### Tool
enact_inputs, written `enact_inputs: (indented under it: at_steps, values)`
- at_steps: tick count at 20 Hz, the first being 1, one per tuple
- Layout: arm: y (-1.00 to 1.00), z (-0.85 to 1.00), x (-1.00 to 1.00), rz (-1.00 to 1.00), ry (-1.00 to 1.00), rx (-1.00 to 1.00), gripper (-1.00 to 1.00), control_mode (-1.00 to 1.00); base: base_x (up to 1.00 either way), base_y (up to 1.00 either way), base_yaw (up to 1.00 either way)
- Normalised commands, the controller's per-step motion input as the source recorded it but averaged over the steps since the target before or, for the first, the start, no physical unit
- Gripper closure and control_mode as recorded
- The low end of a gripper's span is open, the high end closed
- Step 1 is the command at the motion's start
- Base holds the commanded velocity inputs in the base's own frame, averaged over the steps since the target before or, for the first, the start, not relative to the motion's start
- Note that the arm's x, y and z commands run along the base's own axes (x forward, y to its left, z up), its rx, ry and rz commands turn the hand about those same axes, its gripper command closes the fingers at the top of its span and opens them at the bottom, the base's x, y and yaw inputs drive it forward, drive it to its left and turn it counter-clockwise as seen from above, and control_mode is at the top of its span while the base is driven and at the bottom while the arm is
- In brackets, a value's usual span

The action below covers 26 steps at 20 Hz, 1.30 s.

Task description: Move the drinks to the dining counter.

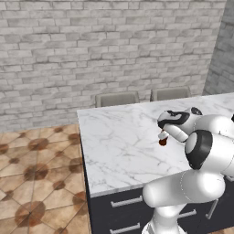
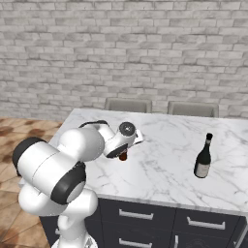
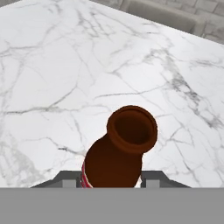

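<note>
The dining counter is a long slab of white marble with thin grey veins, smooth and glossy, set over dark drawer fronts with slim silver bar handles. On it, near the end closest to the tiled floor, stands the dark brown bottle, with a flared open mouth and a strip of red label showing low on its side; from the left base view it appears as a small brown spot just under the hand. The gripper is low over the marble with its two grey fingers on either side of the bottle's body; whether they press on it or stand slightly off it cannot be told from these views. Well apart, farther along the same top, a black wine-like bottle stands upright, tall-shouldered with a narrow neck and a pale label. Behind the counter the tops of two grey padded chairs rise just above the far edge, and a wall of rough pale grey brick closes the room. Beside the island lies a floor of tan and brown patterned tiles. The arm's own white, rounded links hide part of the counter in both base views.
</note>
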Motion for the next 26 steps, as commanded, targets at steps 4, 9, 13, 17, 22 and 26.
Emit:
enact_inputs:
  at_steps: [4,9,13,17,22,26]
  values:
    - [0.0,0.0,0.0,0.0,0.0,0.0,-1.0,-1.0,0.0,0.0,0.0]
    - [0.0,0.0,0.0,0.0,0.0,0.0,-1.0,-1.0,0.0,0.0,0.0]
    - [0.0,0.01,-0.08,0.0,0.0,0.0,-1.0,-1.0,0.0,0.0,0.0]
    - [0.0,0.17,-0.55,0.0,-0.05,0.0,-1.0,-1.0,0.0,0.0,0.0]
    - [0.0,0.19,-0.56,0.0,-0.07,0.0,-1.0,-1.0,0.0,0.0,0.0]
    - [0.0,0.29,-0.54,0.0,-0.04,0.0,-1.0,-1.0,0.0,0.0,0.0]
